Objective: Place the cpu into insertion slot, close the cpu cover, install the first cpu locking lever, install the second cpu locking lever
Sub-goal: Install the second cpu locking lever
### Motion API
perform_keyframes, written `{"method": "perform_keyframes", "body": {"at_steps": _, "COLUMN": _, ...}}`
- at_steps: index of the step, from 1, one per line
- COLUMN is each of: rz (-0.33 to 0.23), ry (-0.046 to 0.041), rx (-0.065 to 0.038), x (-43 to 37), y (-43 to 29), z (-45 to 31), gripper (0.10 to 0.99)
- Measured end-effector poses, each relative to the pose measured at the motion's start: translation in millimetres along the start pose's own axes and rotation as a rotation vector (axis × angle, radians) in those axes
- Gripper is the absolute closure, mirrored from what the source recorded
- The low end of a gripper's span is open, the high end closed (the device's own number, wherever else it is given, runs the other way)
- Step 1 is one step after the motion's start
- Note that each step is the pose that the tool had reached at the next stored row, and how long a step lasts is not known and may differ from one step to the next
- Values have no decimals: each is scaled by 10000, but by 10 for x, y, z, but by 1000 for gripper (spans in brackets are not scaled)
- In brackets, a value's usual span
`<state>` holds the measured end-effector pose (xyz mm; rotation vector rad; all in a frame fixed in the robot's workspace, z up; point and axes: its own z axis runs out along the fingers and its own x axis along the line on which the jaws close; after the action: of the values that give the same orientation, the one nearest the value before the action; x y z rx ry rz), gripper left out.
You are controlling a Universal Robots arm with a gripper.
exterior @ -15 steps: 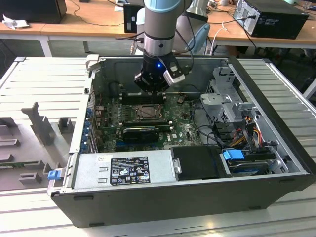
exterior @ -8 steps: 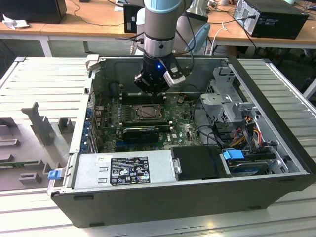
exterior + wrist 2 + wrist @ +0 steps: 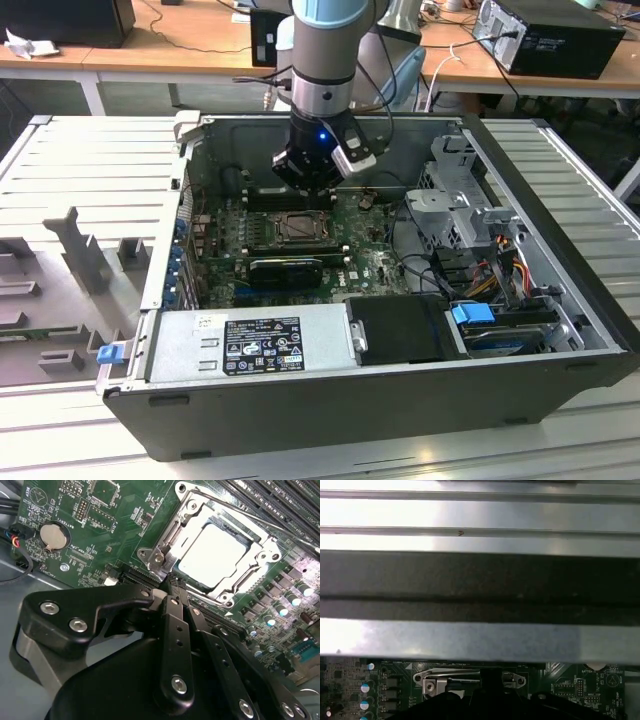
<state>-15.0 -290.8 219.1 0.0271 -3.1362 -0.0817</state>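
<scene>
Gripper (image 3: 172, 587) closed, empty, beside the cpu cover (image 3: 220, 555).

The tool (image 3: 172, 582) hides one edge of the cpu cover (image 3: 165, 545).

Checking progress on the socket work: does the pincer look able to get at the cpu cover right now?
Probably yes: the pincer hangs at the edge of the cpu cover, which lies over the cpu, nothing between them.
</scene>
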Motion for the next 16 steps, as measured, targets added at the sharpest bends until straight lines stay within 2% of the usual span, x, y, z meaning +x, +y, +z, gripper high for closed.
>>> {"method": "perform_keyframes", "body": {"at_steps": 9, "rz": 0, "ry": 0, "rx": 0, "x": 1, "y": -92, "z": 1, "gripper": 980}}
{"method": "perform_keyframes", "body": {"at_steps": 16, "rz": 0, "ry": 1, "rx": 3, "x": 2, "y": -94, "z": -45, "gripper": 980}}
